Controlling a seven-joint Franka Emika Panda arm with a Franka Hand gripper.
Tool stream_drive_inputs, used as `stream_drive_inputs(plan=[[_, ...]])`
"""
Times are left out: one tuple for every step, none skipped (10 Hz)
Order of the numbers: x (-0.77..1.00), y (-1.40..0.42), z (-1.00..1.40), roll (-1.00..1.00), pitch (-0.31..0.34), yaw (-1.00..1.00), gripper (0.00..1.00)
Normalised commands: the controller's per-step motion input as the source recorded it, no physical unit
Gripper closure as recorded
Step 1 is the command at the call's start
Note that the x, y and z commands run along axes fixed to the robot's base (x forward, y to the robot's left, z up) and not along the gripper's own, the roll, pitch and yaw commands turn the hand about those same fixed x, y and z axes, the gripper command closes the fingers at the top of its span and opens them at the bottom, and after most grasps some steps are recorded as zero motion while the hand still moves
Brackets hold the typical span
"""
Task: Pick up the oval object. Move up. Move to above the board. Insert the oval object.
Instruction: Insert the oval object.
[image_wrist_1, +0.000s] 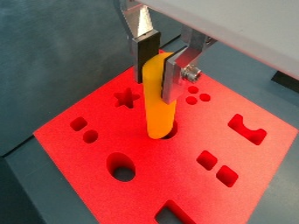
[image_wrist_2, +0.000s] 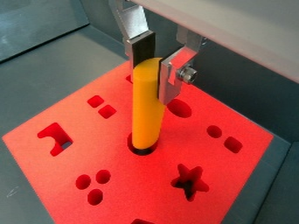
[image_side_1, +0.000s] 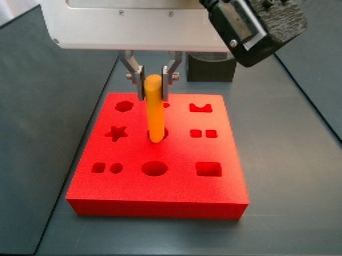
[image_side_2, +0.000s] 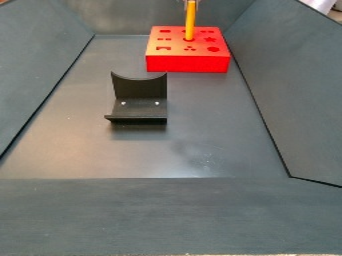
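The step in hand looks like the insertion itself, and judged from how things lie it has not yet begun: the slim, tall orange-yellow oval peg (image_wrist_1: 160, 98) stands upright with its lower end just above a hole near the middle of the large, flat, bright red board (image_wrist_1: 82, 162). To finish well, the push should go straight down with the peg kept vertical, since the oval outline must stay lined up with the hole's long axis; any twist or lean would likely jam it against the rim. Letting go belongs only after the peg has bottomed out.

The board, pierced by star, circle, square and notched holes, lies at the far end of the dark grey floor (image_side_2: 174, 140) in a side view, well apart from the dark L-shaped fixture (image_side_2: 136, 98) nearer the middle.

The gripper (image_wrist_2: 156, 57) hangs directly above the board's middle, its jaws closed on the peg's upper end, the flat silver fingers (image_wrist_2: 142, 41) pressing both sides.

The peg is smooth, matte, round-sided and uniform in colour.
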Motion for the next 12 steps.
stream_drive_inputs(plan=[[0.0,0.19,0.0,-0.1,0.0,-0.03,1.0],[0.05,0.22,0.0,-0.11,0.0,-0.01,1.0],[0.05,0.2,0.0,-0.11,0.0,-0.01,1.0],[0.0,0.25,0.05,-0.15,0.0,-0.01,1.0],[0.0,0.1,0.0,-0.06,-0.013,0.0,1.0],[0.0,0.0,0.0,0.0,-0.033,0.0,1.0],[0.0,-0.01,0.0,0.0,-0.031,0.0,1.0],[0.0,-0.2,0.0,0.0,-0.05,0.0,1.0],[0.0,-0.22,0.0,0.0,-0.05,-0.01,1.0],[0.0,-0.13,0.02,0.0,-0.033,-0.01,1.0],[0.01,0.0,0.0,0.0,-0.014,0.0,1.0],[0.04,0.0,0.0,0.0,-0.004,0.0,1.0]])
